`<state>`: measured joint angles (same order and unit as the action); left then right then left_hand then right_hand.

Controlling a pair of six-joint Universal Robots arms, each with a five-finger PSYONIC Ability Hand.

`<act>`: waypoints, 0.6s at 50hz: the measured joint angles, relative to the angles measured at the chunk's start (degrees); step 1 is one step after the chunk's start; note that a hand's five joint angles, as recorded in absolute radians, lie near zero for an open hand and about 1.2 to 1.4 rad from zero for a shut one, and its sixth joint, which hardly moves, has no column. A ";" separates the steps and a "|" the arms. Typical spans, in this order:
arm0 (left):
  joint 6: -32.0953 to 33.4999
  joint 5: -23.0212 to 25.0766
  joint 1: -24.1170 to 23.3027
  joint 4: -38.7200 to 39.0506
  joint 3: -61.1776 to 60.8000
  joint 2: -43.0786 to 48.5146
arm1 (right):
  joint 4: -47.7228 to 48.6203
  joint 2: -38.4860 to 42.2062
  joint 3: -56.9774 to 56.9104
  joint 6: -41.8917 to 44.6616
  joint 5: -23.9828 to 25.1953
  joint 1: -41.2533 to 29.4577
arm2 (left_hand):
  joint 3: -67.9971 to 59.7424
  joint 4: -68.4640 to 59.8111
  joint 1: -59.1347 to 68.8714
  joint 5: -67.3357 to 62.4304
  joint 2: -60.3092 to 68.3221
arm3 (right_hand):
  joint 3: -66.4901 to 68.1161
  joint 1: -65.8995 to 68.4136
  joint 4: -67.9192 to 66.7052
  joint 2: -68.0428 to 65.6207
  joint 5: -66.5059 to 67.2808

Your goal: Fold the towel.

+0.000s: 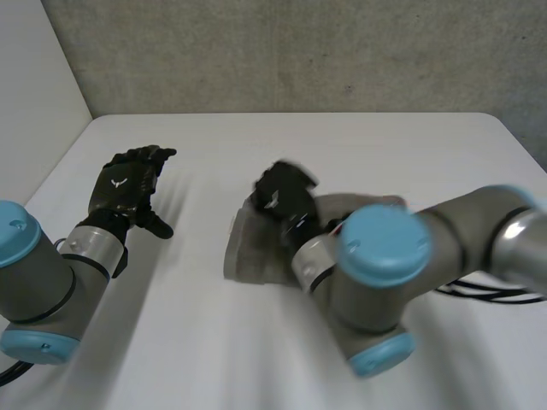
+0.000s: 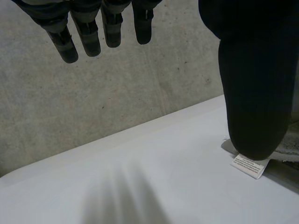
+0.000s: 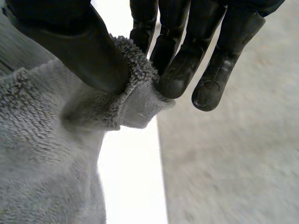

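A grey terry towel lies bunched at the middle of the white table. My right hand is over its far edge. In the right wrist view the thumb and the fingers pinch a fold of the towel's edge, lifted off the table. My left hand hovers over bare table to the left of the towel, its fingers straight and spread, holding nothing. In the left wrist view a corner of the towel with a white label lies beyond the thumb.
A grey concrete wall stands behind the table's far edge. A pale wall runs along the table's left side. My right arm reaches across the table's near right part, covering some of the towel.
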<state>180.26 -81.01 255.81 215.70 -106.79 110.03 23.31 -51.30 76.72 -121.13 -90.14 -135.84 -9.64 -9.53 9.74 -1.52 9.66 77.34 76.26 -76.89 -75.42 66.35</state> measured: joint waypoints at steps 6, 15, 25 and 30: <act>0.14 0.00 -0.03 0.43 0.00 0.44 | -0.05 5.12 -2.10 0.01 0.10 -3.05 | 0.00 0.00 0.00 0.00 0.00 | 0.00 0.00 0.00 0.00 0.00; 0.25 -0.02 -0.05 1.31 -0.07 0.64 | -0.36 6.18 -1.91 -1.17 -0.33 -3.02 | 0.00 0.00 0.00 0.00 0.00 | -48.68 -48.58 47.48 48.54 -49.26; 0.40 -0.01 -0.28 1.10 0.08 0.18 | -0.10 -11.31 10.12 -22.66 -0.32 3.42 | 0.00 0.00 -0.01 0.00 0.00 | -63.15 -62.99 61.90 61.24 -62.87; 0.43 -0.01 -1.16 0.23 1.09 -0.13 | -2.33 -18.27 16.66 -35.06 0.63 10.56 | 0.00 0.00 -0.01 0.00 0.00 | -63.15 -63.16 61.90 61.24 -62.87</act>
<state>180.69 -81.02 254.65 215.94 -105.70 109.89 20.97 -69.57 93.38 -156.19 -89.51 -125.28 -9.63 -9.53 9.73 -1.51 9.66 14.19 13.10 -15.00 -14.19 3.48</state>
